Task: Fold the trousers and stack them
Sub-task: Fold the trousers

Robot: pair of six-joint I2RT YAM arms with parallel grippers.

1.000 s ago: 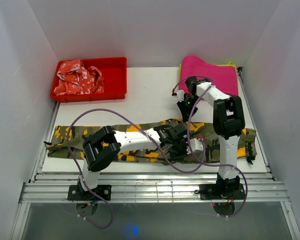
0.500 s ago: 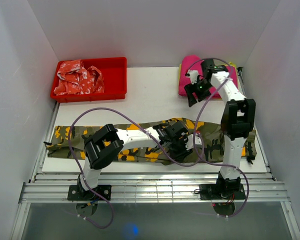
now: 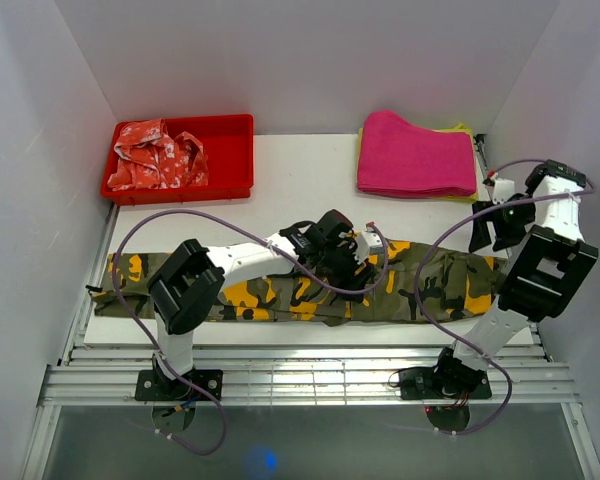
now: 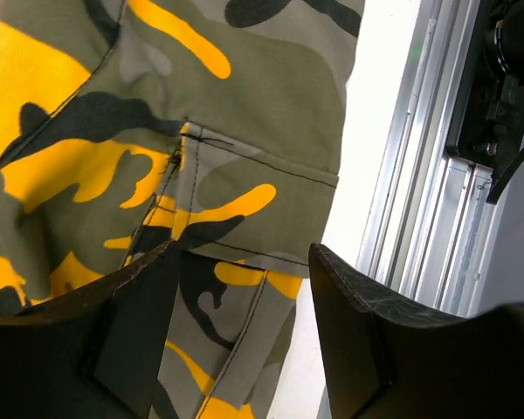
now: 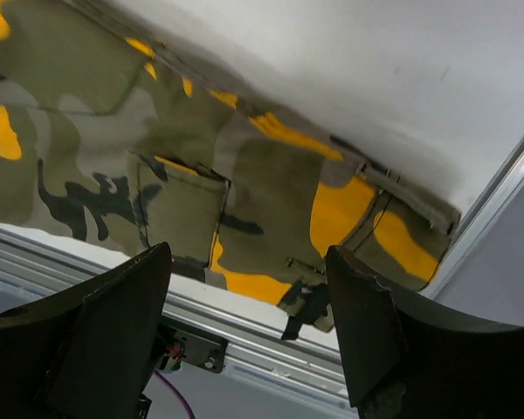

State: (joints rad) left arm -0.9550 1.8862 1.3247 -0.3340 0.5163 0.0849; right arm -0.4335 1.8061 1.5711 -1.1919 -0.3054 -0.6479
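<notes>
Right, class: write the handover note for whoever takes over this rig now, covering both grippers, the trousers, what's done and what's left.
Left gripper: open, holding nothing, over the middle of the trousers.
Right gripper: open, holding nothing, above the trousers' right end.
Trousers: stretched lengthwise along the near edge of the table, not gripped.
Done: laid out fairly flat; no crosswise fold visible.
Left: fold them, then stack them, perhaps on the pink folded cloth at the far right.
</notes>
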